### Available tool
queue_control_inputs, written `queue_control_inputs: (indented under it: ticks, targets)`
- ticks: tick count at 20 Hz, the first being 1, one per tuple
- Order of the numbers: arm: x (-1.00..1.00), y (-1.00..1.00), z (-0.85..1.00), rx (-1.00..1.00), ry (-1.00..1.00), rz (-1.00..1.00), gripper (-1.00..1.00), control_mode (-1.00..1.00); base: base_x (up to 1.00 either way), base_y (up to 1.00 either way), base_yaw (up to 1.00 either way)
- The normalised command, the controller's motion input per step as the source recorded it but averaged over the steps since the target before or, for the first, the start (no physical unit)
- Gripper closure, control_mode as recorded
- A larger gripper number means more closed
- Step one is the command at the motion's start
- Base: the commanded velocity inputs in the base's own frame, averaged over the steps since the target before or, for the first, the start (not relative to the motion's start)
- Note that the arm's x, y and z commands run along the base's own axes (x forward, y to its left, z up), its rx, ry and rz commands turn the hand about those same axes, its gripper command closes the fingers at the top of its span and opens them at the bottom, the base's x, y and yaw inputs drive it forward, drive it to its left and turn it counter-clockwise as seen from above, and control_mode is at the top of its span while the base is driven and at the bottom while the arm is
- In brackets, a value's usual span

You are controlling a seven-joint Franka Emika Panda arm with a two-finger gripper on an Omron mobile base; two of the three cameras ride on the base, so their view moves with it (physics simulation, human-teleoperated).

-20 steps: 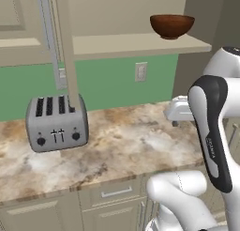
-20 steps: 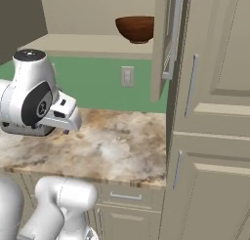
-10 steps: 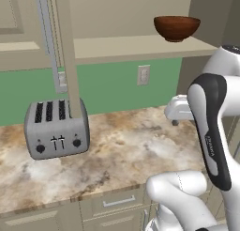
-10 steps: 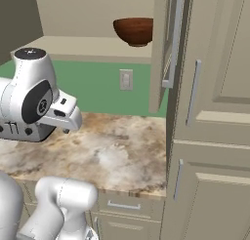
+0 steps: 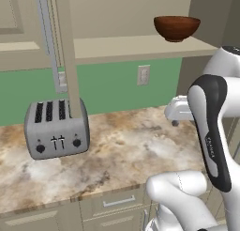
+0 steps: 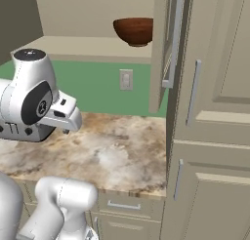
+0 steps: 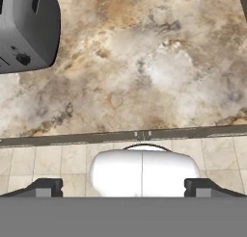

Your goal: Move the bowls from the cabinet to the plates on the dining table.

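A reddish-brown bowl stands upright on the plain shelf of the open cabinet. Both cabinet doors are swung out, showing their silver bar handles. My gripper hangs well below the shelf, over the stone worktop, pointing down. Its fingertips stand wide apart with nothing between them, so it is open. The plates and the dining table are out of view.
A silver toaster sits on the worktop at the left. A wall socket is on the green backsplash. A tall beige unit closes off the right side. Drawers run under the worktop.
The whole picture has shifted a little in both base views, so the base has moved slightly. The arm keeps its pose and the gripper stays open. The bowl has not moved on the shelf.
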Motion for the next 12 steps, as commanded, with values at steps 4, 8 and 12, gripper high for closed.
queue_control_inputs:
  ticks: [4,8,12]
  targets:
    - [0.00,0.00,0.00,0.00,0.00,0.00,-1.00,-1.00,0.00,0.00,0.00]
    - [0.00,0.00,0.00,0.00,-0.01,0.00,-1.00,-1.00,0.00,0.00,0.00]
    - [0.00,0.05,0.00,0.00,0.00,0.00,-1.00,-1.00,0.00,0.00,0.00]
